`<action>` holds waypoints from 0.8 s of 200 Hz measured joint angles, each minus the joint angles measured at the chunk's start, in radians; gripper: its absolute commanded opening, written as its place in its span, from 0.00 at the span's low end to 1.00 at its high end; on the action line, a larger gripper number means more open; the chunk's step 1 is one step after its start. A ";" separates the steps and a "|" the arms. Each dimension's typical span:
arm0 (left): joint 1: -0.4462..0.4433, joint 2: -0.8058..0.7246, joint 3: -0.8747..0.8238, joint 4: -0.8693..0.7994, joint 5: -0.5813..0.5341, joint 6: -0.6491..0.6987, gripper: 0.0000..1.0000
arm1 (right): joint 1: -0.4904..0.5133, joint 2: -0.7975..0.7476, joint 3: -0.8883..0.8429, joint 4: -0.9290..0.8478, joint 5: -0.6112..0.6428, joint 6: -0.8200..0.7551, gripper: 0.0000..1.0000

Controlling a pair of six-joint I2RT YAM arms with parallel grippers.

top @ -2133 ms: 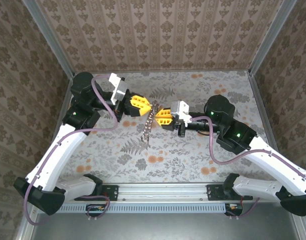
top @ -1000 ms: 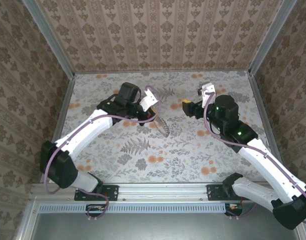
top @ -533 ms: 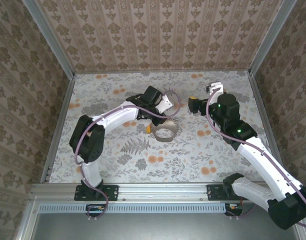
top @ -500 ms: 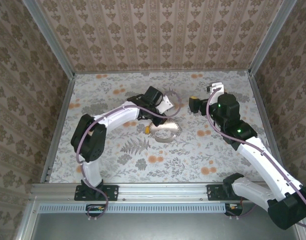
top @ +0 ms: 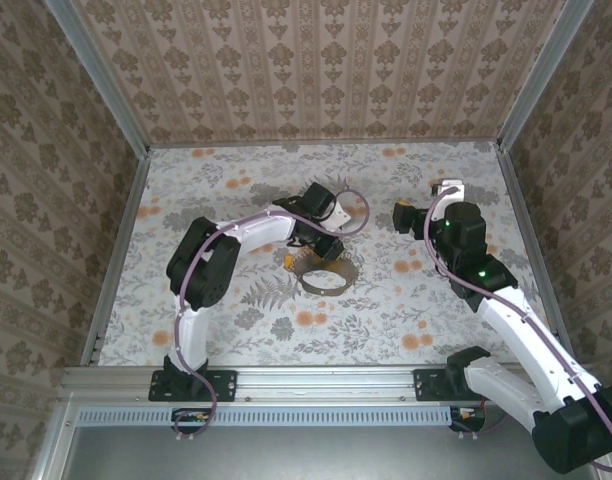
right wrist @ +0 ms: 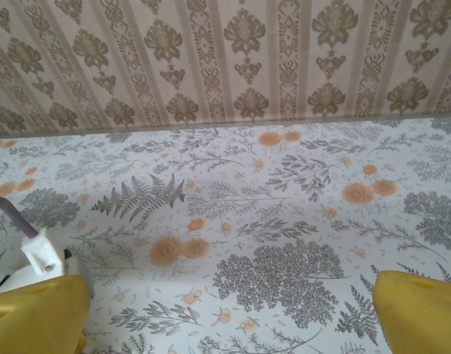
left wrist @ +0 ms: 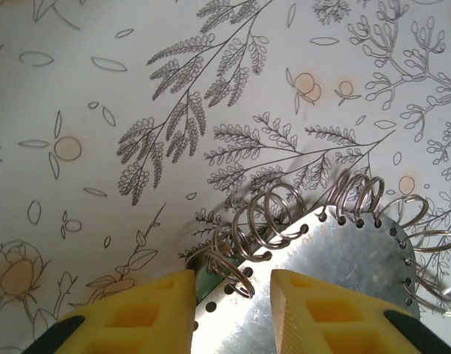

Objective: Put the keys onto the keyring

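Grey-brown metal, the keyring (top: pixel 324 290) lies as a small loop on the flowered tablecloth (top: pixel 236 320), about mid-table in the overhead view. From the left wrist camera it reads as a shiny flat plate (left wrist: pixel 336 265) with small holes along its edge and thin wire rings (left wrist: pixel 273 217) threaded through them. A tiny yellow-orange piece, the keys (top: pixel 286 262), sits on the cloth just left of the keyring; whether they touch cannot be made out.

The left gripper (top: pixel 321 248) hangs directly over the keyring's far edge. Seen from its wrist, the left gripper (left wrist: pixel 231 284) has its two yellow fingers (left wrist: pixel 137 310) spread, with the plate and several wire rings visible in the gap.

Well to the right of the keyring, the right gripper (top: pixel 400 215) is up off the cloth. Its wrist view shows the right gripper (right wrist: pixel 227 299) spread wide and holding nothing, facing the patterned back wall (right wrist: pixel 247 59).
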 measured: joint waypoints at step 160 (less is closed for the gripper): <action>0.330 -0.818 -0.550 0.304 -0.190 -0.117 1.00 | -0.118 0.219 -0.279 0.451 -0.053 -0.212 1.00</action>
